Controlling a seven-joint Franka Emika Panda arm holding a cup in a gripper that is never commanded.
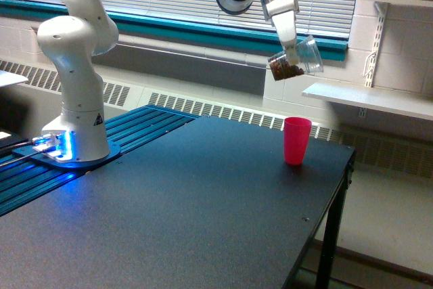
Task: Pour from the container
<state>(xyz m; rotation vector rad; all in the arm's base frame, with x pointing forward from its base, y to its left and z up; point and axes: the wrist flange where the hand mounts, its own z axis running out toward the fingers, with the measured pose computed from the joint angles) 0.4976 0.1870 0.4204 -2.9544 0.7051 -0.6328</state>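
Dark desk (pixel 203 208) carries a pink cup (pixel 297 140) near its far edge, and above it the claw (pixel 292 51), clamped on the tilted container (pixel 295 63), seems mid-approach; tipping further over the cup looks next.

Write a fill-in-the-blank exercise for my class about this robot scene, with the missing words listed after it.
1. The gripper holds a clear cup with ____ bits inside.
2. The cup standing on the table is ____ in colour.
3. The clear cup is not upright but ____.
4. The clear cup hangs ____ the pink cup.

Missing words: brown; pink; tilted; above
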